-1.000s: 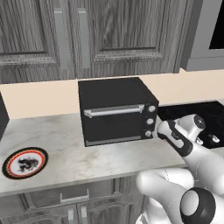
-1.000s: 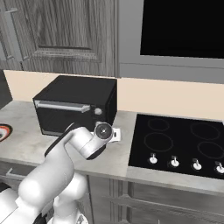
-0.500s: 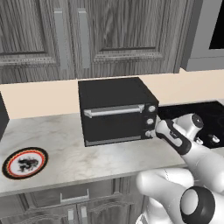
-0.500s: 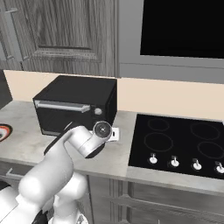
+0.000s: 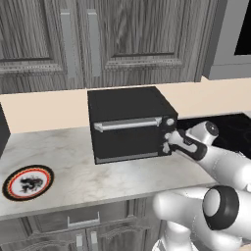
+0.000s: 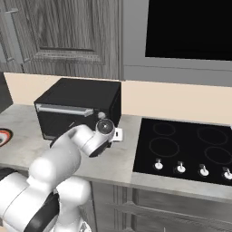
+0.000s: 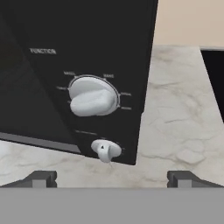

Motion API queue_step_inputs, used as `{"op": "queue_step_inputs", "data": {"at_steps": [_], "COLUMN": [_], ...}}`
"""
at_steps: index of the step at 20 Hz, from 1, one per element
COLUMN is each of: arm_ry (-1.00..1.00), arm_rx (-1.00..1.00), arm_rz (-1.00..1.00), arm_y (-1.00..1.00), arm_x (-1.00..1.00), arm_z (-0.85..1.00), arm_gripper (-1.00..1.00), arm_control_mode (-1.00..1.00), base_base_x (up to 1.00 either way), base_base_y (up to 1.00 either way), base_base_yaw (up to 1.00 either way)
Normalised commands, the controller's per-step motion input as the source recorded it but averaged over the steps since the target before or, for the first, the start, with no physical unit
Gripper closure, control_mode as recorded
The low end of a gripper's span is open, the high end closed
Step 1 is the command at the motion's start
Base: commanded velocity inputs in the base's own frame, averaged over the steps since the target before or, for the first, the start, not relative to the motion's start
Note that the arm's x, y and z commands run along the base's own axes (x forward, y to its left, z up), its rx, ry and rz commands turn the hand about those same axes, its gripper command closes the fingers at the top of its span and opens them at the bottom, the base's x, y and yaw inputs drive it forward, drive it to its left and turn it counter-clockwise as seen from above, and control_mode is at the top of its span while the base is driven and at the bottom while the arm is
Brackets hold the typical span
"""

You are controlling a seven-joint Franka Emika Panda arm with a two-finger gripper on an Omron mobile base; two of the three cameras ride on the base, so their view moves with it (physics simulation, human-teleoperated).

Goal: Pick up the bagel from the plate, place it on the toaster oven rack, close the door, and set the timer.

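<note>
Marble counter (image 5: 73,171) under grey cabinets (image 5: 127,39): plate (image 5: 28,182) near its front-left edge, toaster oven (image 5: 128,122) door (image 5: 125,137) closed, gripper (image 7: 111,177) fingers spread wide by the knobs (image 7: 93,97), holding nothing.

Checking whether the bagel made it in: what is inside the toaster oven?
Cannot be seen: the door is shut and dark, hiding the cavity. The plate on the counter carries no bagel.

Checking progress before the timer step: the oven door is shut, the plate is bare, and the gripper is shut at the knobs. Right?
Not quite. The gripper is open, not shut: the hand view shows its fingertips set wide apart before the knobs. The door is shut and the plate is bare.
</note>
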Motion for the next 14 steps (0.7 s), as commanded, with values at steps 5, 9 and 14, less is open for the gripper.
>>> {"op": "queue_step_inputs", "data": {"at_steps": [5,9,14], "arm_ry": [0.08,0.12,0.11], "arm_rx": [0.0,0.0,0.0], "arm_rz": [0.0,-0.01,-0.02], "arm_y": [0.0,0.0,0.0], "arm_x": [0.16,0.03,0.0], "arm_z": [0.0,0.0,0.0], "arm_gripper": [-1.0,-1.0,-1.0], "arm_control_mode": [-1.0,-1.0,-1.0], "base_base_x": [0.0,0.0,0.0], "base_base_y": [0.0,0.0,0.0], "base_base_yaw": [0.0,0.0,0.0]}}
